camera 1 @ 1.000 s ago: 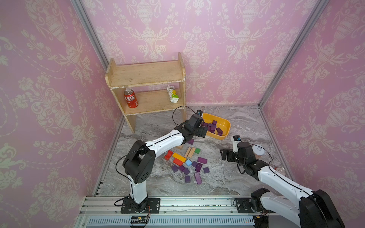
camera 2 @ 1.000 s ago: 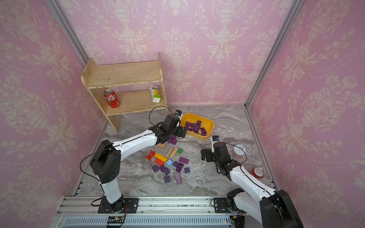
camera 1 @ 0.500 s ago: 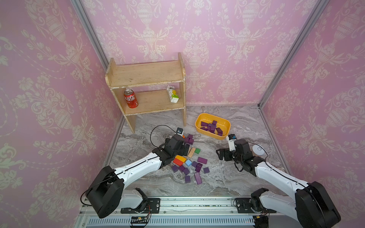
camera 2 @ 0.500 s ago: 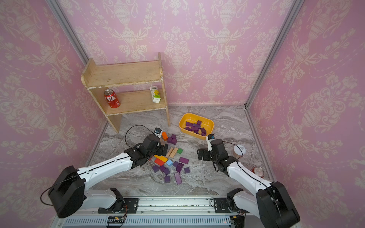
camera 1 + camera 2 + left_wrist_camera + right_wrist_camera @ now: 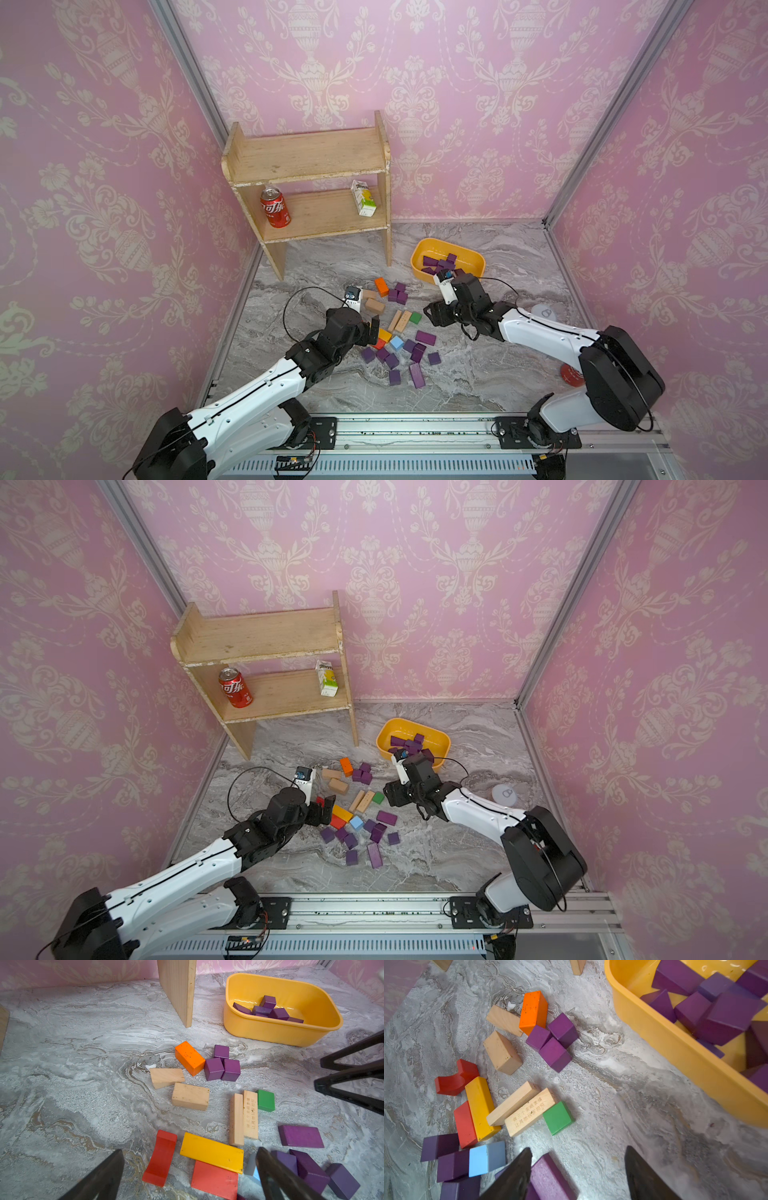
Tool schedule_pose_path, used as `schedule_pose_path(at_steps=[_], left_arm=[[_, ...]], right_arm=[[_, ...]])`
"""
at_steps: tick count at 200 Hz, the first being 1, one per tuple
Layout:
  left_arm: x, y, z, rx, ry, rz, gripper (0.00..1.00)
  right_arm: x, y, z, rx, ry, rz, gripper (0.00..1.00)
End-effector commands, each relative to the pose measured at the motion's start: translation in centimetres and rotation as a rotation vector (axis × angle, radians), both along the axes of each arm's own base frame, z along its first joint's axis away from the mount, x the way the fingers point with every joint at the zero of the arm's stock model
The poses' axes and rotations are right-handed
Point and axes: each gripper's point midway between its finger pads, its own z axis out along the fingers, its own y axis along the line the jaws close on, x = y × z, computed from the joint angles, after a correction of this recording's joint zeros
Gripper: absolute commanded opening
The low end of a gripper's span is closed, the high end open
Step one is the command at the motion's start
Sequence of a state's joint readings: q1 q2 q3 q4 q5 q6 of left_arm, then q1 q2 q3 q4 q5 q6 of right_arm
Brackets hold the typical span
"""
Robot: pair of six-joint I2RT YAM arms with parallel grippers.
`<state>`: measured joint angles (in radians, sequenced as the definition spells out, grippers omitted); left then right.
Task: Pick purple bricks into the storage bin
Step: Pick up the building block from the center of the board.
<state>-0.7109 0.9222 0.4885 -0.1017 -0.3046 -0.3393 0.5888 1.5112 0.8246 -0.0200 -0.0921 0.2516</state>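
— Room to move?
— Bare marble floor (image 5: 623, 1095) runs along the storage bin (image 5: 675, 1047) wall. Three purple cubes (image 5: 553, 1042) sit clustered a little off it.
— Jaws?
— My right gripper (image 5: 579, 1149), near the bin: part spread, nothing between the fingers. My left gripper (image 5: 190, 1152), farther from the bin: gaping wide, holding nothing. More purple bricks (image 5: 270, 1012) lie heaped inside the bin.

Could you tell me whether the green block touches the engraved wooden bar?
Touching. The right wrist view shows the green block abutting the engraved wooden bar, no floor visible between them.
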Motion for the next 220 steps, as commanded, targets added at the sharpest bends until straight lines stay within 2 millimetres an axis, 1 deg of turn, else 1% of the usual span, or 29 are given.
schedule_pose_path(at_steps=[1, 37, 63, 104, 113, 121, 123, 126, 167, 220], left_arm=[[-0.3, 1.0, -0.4, -0.009, 0.001, 0.042, 0.99], [-0.5, 0.8, -0.5, -0.022, 0.011, 0.036, 0.99], [-0.5, 0.7, -0.8, -0.029, 0.020, 0.040, 0.99], [-0.4, 0.7, -1.1, -0.031, 0.033, 0.051, 0.99], [-0.4, 0.7, -1.2, -0.031, 0.035, 0.053, 0.99], [-0.3, 0.6, -1.1, -0.034, 0.033, 0.052, 0.99], [-0.3, 0.6, -1.1, -0.035, 0.033, 0.051, 0.99], [-0.3, 0.6, -1.1, -0.035, 0.033, 0.051, 0.99], [0.0, 0.3, -1.1, -0.028, 0.034, 0.048, 0.99], [0.2, 0.1, -1.1, -0.015, 0.036, 0.043, 0.99]], right_arm=[[0.8, 1.3, -0.3, -0.049, -0.010, 0.039, 0.66], [2.3, 3.5, -1.7, -0.095, 0.022, 0.087, 0.56], [3.1, 4.5, -2.3, -0.112, 0.017, 0.122, 0.54], [4.3, 5.4, -3.4, -0.148, 0.021, 0.147, 0.52], [4.4, 5.6, -3.7, -0.158, 0.027, 0.154, 0.52], [4.3, 5.4, -4.5, -0.176, 0.041, 0.158, 0.52], [4.9, 5.9, -3.7, -0.165, 0.021, 0.157, 0.52], [5.2, 6.1, -3.5, -0.163, 0.016, 0.157, 0.52], [6.0, 6.7, -4.4, -0.185, 0.032, 0.171, 0.53], [6.8, 7.5, -4.9, -0.205, 0.039, 0.187, 0.52]])
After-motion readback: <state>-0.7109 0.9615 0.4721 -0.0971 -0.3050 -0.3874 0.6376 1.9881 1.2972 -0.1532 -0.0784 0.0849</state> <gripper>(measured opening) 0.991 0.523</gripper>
